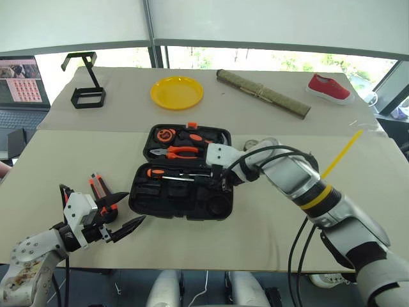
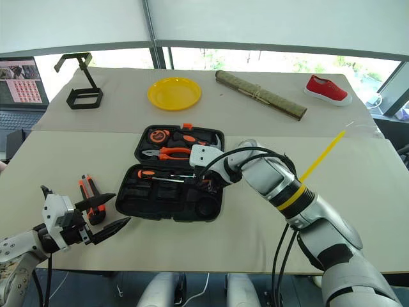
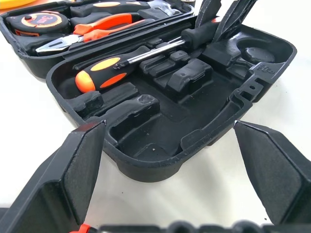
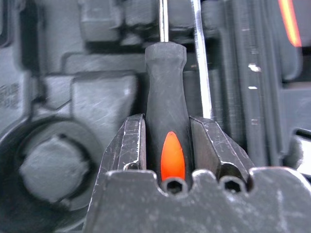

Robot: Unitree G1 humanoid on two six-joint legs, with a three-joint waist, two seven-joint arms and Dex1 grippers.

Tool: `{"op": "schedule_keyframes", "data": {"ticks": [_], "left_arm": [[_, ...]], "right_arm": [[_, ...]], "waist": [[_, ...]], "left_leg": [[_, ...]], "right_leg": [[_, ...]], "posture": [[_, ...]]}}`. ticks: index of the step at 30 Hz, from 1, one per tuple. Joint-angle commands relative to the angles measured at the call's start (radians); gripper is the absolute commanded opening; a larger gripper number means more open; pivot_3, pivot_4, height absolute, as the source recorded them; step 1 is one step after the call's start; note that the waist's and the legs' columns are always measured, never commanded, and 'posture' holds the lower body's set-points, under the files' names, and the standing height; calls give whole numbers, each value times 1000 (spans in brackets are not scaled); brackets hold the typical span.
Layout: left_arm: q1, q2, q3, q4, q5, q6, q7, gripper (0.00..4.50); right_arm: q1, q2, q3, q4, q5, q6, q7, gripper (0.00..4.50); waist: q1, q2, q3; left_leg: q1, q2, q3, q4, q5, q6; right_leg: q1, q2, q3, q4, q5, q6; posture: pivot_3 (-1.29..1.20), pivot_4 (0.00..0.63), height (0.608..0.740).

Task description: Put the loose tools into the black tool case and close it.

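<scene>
Right gripper holds a screwdriver over the open black tool case (image 1: 181,192); left gripper waits with its jaws spread.

Left of the case, the left gripper (image 1: 124,214) hovers over the table (image 1: 268,230) with its jaws wide apart and nothing between them, pointing toward the case's near-left corner. The orange-and-black utility knife (image 1: 99,189) lies on the table just left of the case, beside that gripper. Inside the case's near half, one orange-and-black-handled screwdriver (image 1: 167,174) lies in a slot along the far edge. At the case's right side, the right gripper (image 4: 167,141) reaches down into the near half, its jaws narrowed onto the handle of a second screwdriver (image 4: 166,131), whose shaft points along the moulded slots.
</scene>
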Motion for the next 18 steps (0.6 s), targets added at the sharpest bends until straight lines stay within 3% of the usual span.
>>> {"op": "schedule_keyframes", "data": {"ticks": [1, 3, 5, 7, 13, 18], "left_arm": [[-8, 1, 5, -8, 5, -24, 2, 4500], [-10, 2, 6, -5, 4, -25, 2, 4500], [-13, 2, 6, -2, 3, -25, 3, 4500], [-17, 4, 8, -1, 1, -23, 4, 4500], [-22, 9, 16, 9, 0, -23, 1, 4500], [-32, 4, 14, 25, 3, -30, 5, 4500]], "right_arm": [[-15, 15, -1, 11, -13, -28, 29, 1012], [-21, 27, -14, 16, -12, -32, 35, 2022], [-29, 34, -45, 11, 11, -44, 59, 2427], [-32, 39, -96, -6, 54, -50, 85, 3151], [-9, 52, -264, -42, 182, -74, 114, 3151], [77, 121, -314, 15, 176, -209, 25, 1728]], "waist": [[0, 0, 0], [0, 0, 0], [-1, 0, 0], [-2, 0, 0], [-1, 0, 0], [-1, 0, 0]], "left_leg": [[0, 0, 0, 0, 0, 0], [0, 0, 0, 0, 0, 0], [0, 0, 0, 0, 0, 0], [0, 0, 0, 0, 0, 0], [0, 1, 0, 0, 0, 0], [0, 0, 0, 0, 0, 0]], "right_leg": [[0, 0, 0, 0, 0, 0], [0, 0, 0, 0, 0, 0], [0, 0, 0, 0, 0, 0], [0, 1, 0, 0, 0, 0], [0, 0, 0, 0, 0, 0], [0, 0, 0, 0, 0, 0]], "posture": [[0, 150, 740], [0, 150, 740], [0, 150, 740], [0, 150, 740], [0, 150, 740], [0, 150, 740]]}}
